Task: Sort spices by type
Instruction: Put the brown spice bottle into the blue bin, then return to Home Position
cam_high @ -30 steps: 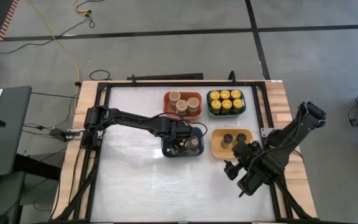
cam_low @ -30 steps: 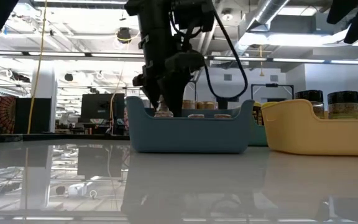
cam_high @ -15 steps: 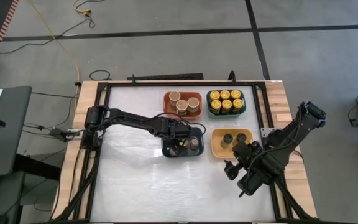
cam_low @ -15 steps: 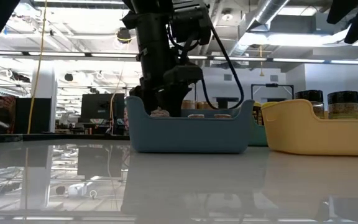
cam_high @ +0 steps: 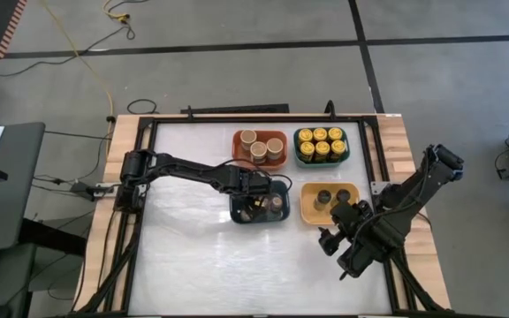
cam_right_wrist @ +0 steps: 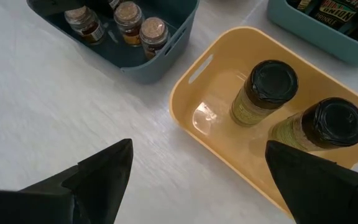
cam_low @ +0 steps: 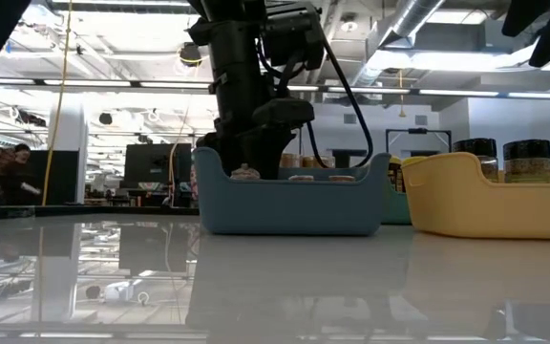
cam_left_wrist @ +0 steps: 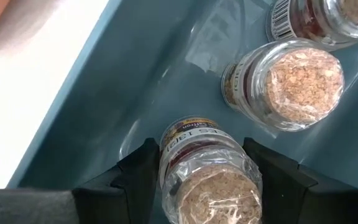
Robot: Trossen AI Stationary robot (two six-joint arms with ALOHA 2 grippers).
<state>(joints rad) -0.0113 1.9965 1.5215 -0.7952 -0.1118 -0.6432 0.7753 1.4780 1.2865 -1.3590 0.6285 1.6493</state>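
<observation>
Okay, left gripper [cam_left_wrist: 197,180] sits down in the blue bin [cam_high: 259,215], fingers about half open either side of a cork-topped spice jar [cam_left_wrist: 210,180], so widen fully, lift straight clear of neighbouring jars [cam_left_wrist: 291,84]; right gripper [cam_right_wrist: 194,180] waits spread wide near the yellow bin [cam_right_wrist: 191,93].

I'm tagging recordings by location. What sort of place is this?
Probably a robotics lab in a large open workspace: a framed work table standing on a bare concrete floor, exposed ceiling ducts and strip lighting, cables trailing nearby.

Grey floor [cam_high: 237,79] with dark lines, yellow cable [cam_high: 82,57], bright ceiling lights [cam_low: 113,84]
</observation>
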